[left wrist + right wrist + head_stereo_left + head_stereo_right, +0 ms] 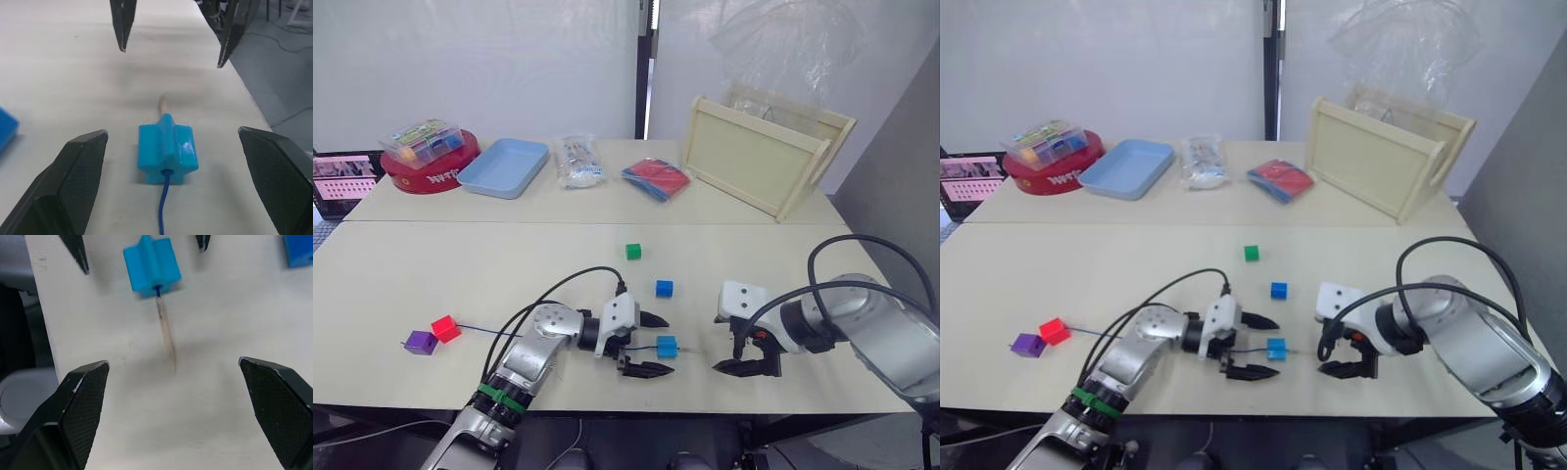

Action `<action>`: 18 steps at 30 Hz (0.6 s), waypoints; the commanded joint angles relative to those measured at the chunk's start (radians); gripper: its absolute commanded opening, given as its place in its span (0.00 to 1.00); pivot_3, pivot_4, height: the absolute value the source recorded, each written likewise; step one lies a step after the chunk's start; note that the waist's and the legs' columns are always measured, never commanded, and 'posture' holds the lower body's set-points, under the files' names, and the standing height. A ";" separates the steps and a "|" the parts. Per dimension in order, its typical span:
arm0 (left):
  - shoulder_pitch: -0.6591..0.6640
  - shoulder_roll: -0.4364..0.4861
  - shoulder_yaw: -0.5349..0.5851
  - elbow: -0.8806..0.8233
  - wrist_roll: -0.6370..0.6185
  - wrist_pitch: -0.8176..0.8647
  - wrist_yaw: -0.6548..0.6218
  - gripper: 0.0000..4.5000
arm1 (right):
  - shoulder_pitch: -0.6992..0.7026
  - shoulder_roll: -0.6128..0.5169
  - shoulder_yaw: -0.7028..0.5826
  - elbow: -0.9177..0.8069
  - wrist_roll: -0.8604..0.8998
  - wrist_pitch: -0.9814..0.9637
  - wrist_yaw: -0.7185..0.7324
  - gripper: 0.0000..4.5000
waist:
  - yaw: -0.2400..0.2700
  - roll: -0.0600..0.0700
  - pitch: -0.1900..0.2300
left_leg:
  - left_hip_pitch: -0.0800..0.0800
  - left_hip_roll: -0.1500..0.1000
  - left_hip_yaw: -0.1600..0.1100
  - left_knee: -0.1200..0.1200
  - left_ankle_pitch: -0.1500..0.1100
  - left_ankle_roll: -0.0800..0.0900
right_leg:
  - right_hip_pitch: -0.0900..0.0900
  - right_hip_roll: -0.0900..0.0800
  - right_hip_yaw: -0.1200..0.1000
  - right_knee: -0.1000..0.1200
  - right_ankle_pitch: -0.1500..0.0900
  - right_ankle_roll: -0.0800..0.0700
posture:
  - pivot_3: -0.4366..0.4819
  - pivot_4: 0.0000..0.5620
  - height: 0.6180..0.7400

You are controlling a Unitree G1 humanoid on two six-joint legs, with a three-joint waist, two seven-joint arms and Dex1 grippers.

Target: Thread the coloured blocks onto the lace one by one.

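Facing across pale table [460, 274], white wall behind, both tools spread wide

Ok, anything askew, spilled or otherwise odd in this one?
Nothing stands out. The light blue block sits threaded on the lace, pale tip poking out, between the open left claw and open right claw. Nothing looks spilled or damaged.

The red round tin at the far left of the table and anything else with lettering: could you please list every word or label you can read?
Red round tin: white lettering on its side, too blurred to read.
Screen at the far left edge: rows of small marks, too small to read.
Clear packet: print on it, illegible.
Nothing else shows readable text.
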 commanded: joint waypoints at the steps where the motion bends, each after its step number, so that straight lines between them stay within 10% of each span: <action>1: -0.045 -0.024 -0.008 0.061 0.040 -0.090 0.012 1.00 | 0.020 0.002 -0.061 -0.048 0.023 0.012 -0.051 0.99 | 0.000 0.000 0.000 | 0.000 0.000 0.000 0.000 0.000 0.000 | 0.000 0.000 0.000 0.000 0.000 0.000 | 0.48 0.27 1.00; 10: -0.062 -0.043 -0.014 0.130 0.062 -0.137 -0.012 0.31 | 0.097 0.033 -0.074 -0.025 0.018 -0.081 -0.130 1.00 | -0.002 0.000 0.000 | 0.000 0.000 0.000 0.000 0.000 0.000 | 0.000 0.000 0.000 -0.001 0.000 0.000 | 0.48 0.27 1.00; 15: -0.051 -0.019 -0.004 0.115 0.058 -0.131 -0.024 0.31 | 0.088 0.123 -0.013 0.054 0.000 -0.129 -0.168 1.00 | -0.004 0.000 0.000 | 0.000 0.000 0.000 0.000 0.000 0.000 | 0.000 0.000 0.000 0.000 0.000 0.000 | 0.48 0.27 1.00; 18: -0.045 -0.013 -0.003 0.104 0.056 -0.126 -0.025 0.31 | 0.081 0.163 0.024 0.097 -0.015 -0.145 -0.187 0.80 | -0.005 0.000 0.000 | 0.000 0.000 0.000 0.001 0.000 0.000 | 0.000 0.000 0.000 0.000 0.000 0.000 | 0.48 0.27 1.00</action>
